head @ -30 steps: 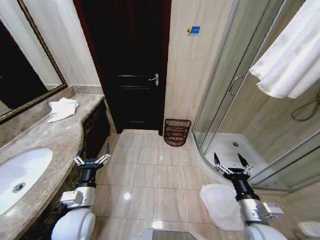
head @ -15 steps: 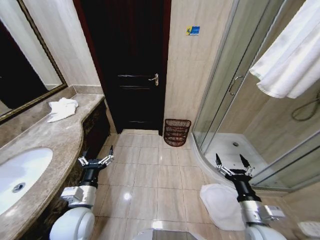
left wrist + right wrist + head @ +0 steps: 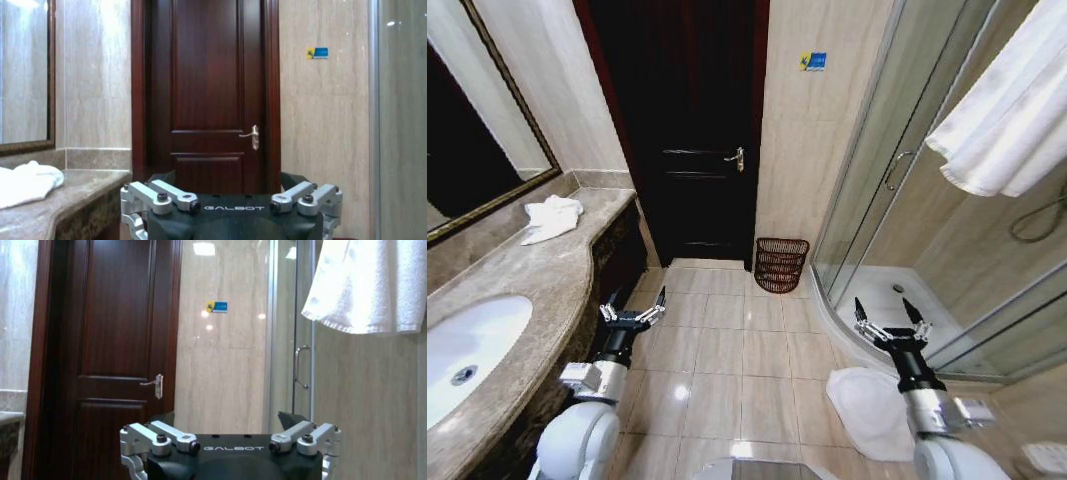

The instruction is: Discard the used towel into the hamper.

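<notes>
- Head view shows you a bathroom with the hamper (image 3: 781, 264) on the floor, its flat back against the wall, between the dark door (image 3: 689, 130) and the glass shower (image 3: 897, 180). It sits out of the way there, so I think it is easy to drop things into from above.
- You can see a crumpled white towel (image 3: 552, 217) on the counter (image 3: 537, 290), at the far end near the mirror (image 3: 467, 150). My guess is this is the used towel, left where someone dried their hands.
- Another white towel (image 3: 1007, 110) hangs up high by the shower. It hangs neat and flat, so it looks clean to me.
- A white bath mat (image 3: 872, 410) lies on the floor by the shower step.
- Your left claw (image 3: 633, 308) is raised, just beside the counter edge and well apart from the towel. Its fingers are spread wide and it holds nothing.
- Your right claw (image 3: 887, 318) is over the floor near the shower step, above the bath mat. It is wide too, and it touches nothing.
- Both claws point forward and up, ready, I think, because no grab has begun.
- From the left wrist, you can see the towel on the counter, off to one side.
- The towel is not in the hamper yet, so the job is at its start.
</notes>
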Robot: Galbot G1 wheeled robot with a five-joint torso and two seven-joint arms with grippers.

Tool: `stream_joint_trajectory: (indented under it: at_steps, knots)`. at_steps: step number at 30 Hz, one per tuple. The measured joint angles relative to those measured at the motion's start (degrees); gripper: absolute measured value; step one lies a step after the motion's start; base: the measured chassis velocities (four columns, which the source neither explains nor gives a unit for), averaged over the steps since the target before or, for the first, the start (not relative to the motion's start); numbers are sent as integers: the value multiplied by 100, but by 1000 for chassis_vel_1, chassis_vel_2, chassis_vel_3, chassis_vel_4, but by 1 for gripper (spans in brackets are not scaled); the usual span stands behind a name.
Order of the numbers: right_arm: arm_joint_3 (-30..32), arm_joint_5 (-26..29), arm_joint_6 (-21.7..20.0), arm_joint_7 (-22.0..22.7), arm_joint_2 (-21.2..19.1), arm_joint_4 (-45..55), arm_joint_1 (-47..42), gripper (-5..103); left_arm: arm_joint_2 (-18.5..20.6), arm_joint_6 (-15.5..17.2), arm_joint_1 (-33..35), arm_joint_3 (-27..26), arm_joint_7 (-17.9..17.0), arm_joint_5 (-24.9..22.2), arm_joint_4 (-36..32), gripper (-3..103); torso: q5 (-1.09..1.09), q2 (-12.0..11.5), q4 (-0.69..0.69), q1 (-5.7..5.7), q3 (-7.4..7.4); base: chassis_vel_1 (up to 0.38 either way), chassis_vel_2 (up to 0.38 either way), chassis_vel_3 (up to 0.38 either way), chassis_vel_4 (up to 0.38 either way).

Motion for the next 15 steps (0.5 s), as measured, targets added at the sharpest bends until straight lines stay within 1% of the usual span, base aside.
stream_joint_trajectory:
  at_steps: [4,8,15]
  knots:
    - [-8,-51,-22,0,0,-29,21,100,-7,-11,10,-6,-9,52,24,100,0,0,0,0,0,0,0,0,0]
    - [9,-104,-44,-66,1,-45,-50,100,-8,-99,71,-38,4,82,61,100,0,0,0,0,0,0,0,0,0]
    - [18,-149,38,-84,-1,-145,-64,100,-51,-131,64,-41,-12,92,95,100,0,0,0,-1,0,0,0,0,0]
